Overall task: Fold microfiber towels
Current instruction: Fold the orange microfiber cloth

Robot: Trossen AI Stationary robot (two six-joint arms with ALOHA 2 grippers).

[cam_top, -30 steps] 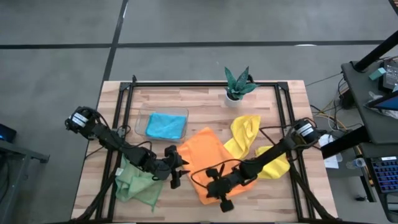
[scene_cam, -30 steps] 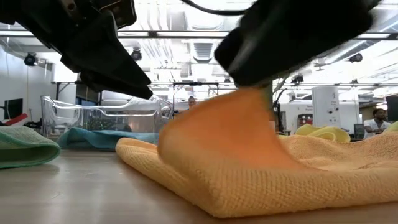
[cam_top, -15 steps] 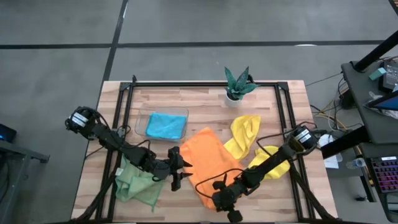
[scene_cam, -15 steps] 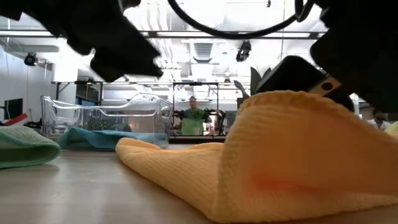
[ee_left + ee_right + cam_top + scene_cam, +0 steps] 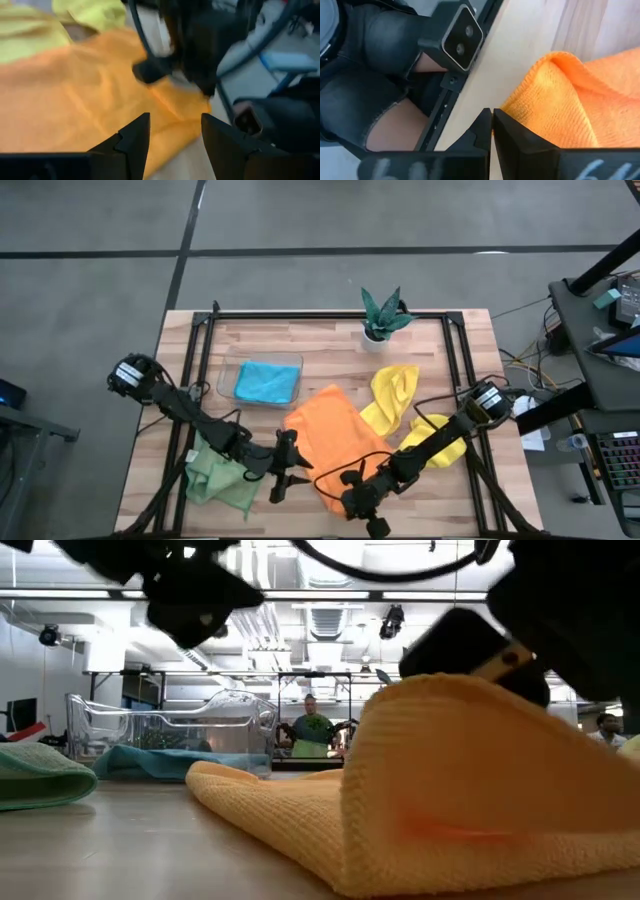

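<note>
Towel (image 5: 268, 381) in tray (image 5: 228, 369), plant (image 5: 382, 315) behind, table (image 5: 330, 340).

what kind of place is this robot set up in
Most likely a robotics lab or workshop. Beyond the wooden table, the low view shows a large open hall with exposed ceiling ducts, equipment benches, and a person working in the background.

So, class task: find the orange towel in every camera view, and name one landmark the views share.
High view: orange towel at table centre, near edge.
Low view: fills the lower right foreground.
Left wrist view: spreads across the left and middle.
Right wrist view: a raised corner at the right.
Shared landmark: the right gripper, shut on that corner.
</note>
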